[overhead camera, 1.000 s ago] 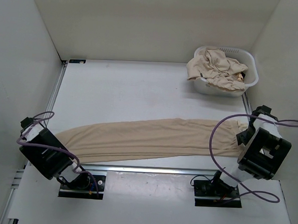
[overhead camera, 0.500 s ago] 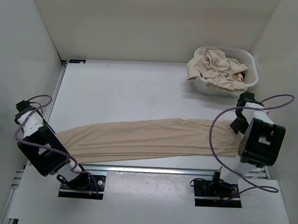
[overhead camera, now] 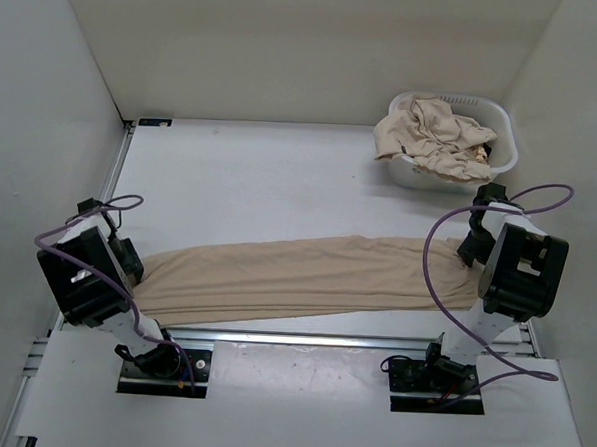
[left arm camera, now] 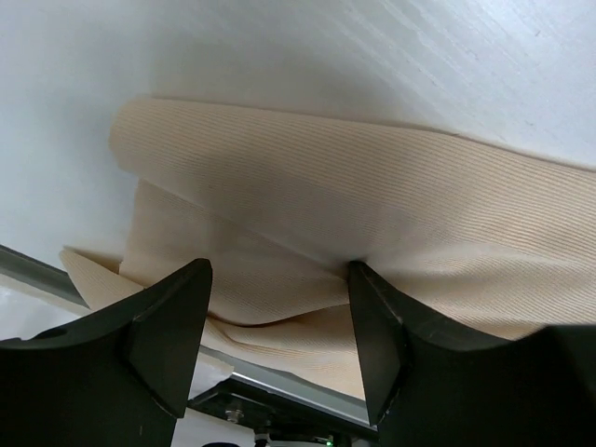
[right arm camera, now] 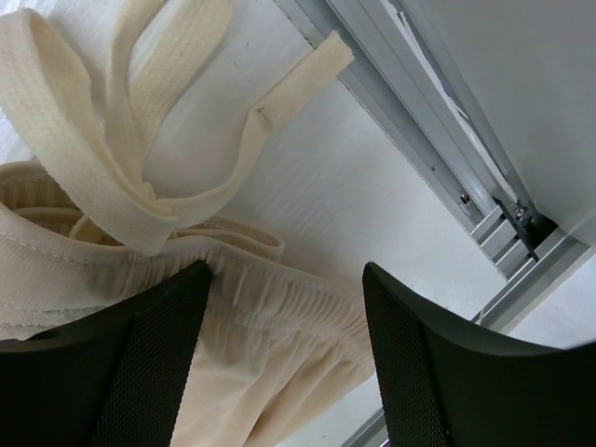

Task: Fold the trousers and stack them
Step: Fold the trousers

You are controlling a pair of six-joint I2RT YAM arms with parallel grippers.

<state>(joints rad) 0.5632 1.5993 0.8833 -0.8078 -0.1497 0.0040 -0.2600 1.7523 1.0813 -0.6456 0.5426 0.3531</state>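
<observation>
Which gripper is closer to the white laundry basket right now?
Right. The right gripper hangs open over the waistband end of the laid-out trousers, just on the near side of the laundry basket. The left gripper is over the leg end, across the table.

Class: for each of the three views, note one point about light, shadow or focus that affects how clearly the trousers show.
Top external: even soft light, the trousers sharp, little shadow. Left wrist: the left pincer is a dark, soft-edged shape, with a shadow on the ribbed cloth ahead of it. Right wrist: drawstring and waistband crisp, the right pincer dark.
</observation>
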